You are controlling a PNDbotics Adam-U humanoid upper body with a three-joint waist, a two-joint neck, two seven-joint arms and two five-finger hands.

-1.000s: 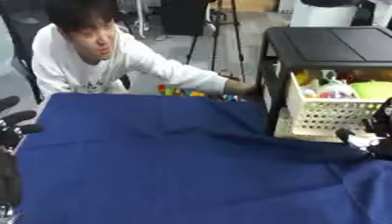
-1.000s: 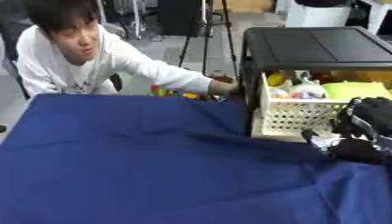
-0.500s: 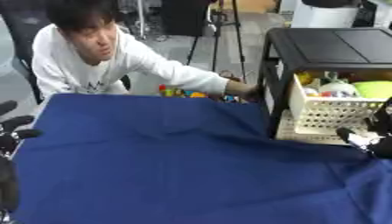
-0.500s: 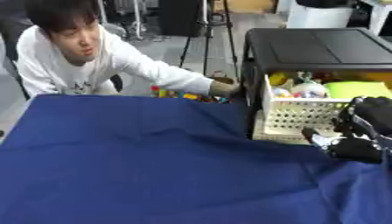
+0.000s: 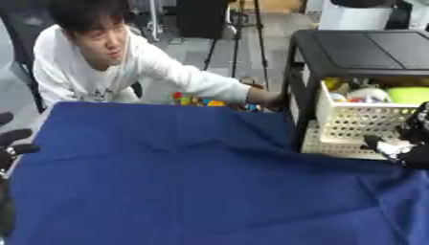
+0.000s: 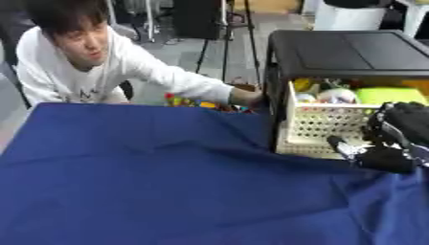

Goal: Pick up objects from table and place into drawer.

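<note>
In the left eye view we see the blue-covered desk (image 5: 193,182) bare of objects, our left robot hand (image 5: 12,143) idle with fingers spread at its edge. In the right eye view our right robot hand (image 6: 394,143) sits curled before the drawer (image 6: 335,125), holding nothing we can see; colourful items already fill it, so the job looks nearly done.

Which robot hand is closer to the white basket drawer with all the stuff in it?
Right. The right hand sits just in front of the drawer; the left hand is far across the table's left edge.

Lab/studio: tripod legs (image 5: 251,43), office chair (image 5: 21,28), grey floor (image 5: 180,55).
</note>
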